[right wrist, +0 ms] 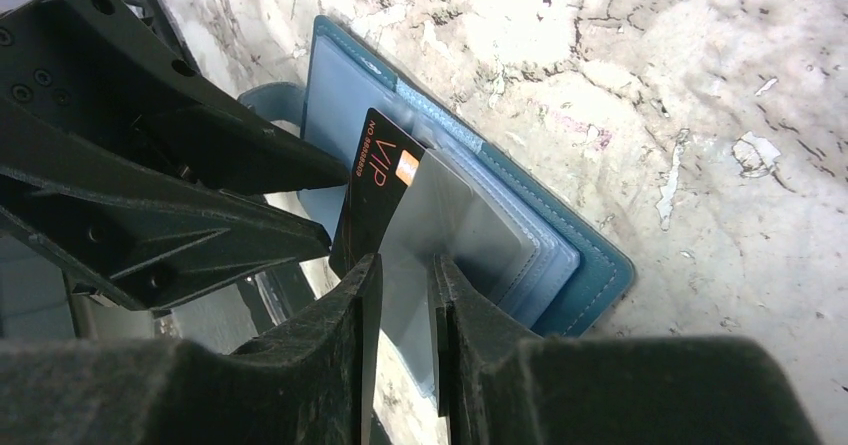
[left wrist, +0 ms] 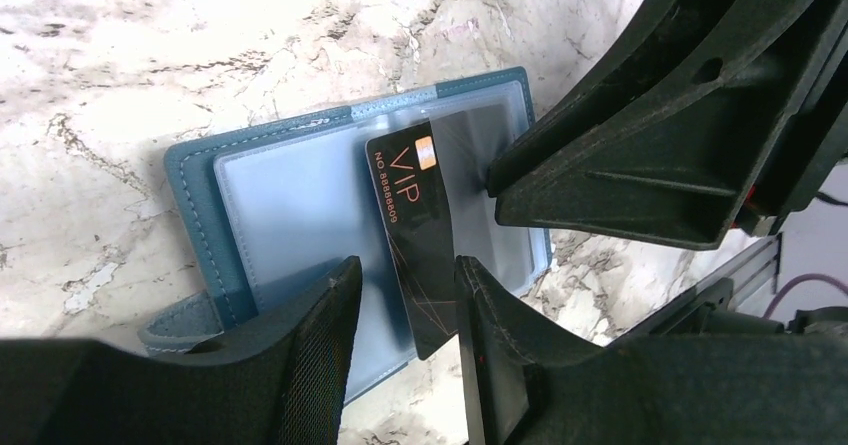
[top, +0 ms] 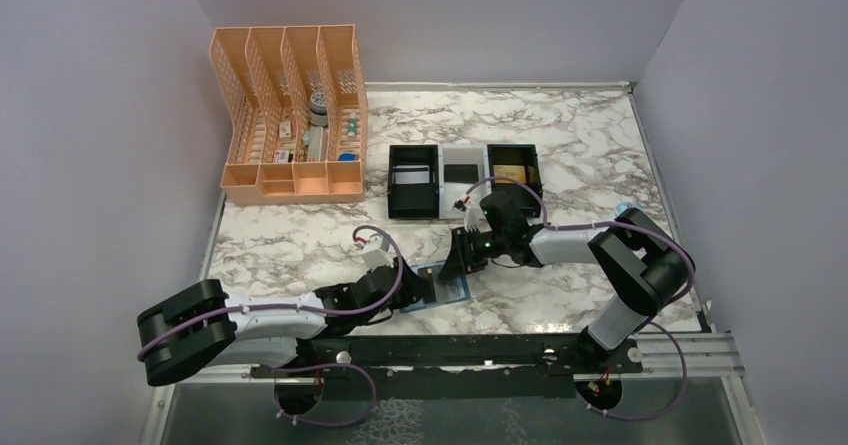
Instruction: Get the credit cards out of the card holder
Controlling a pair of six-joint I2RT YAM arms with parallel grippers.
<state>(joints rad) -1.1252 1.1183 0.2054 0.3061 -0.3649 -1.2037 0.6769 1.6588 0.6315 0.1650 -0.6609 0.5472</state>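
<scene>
Where grey walls (top: 100,115) enclose the marbled table (top: 580,135), the card holder (left wrist: 290,215) lies.

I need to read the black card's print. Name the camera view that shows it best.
Left wrist: the black card faces the camera, its VIP lettering and number legible. Right wrist shows it slanted, partly under a clear sleeve. In top external it cannot be made out.
</scene>
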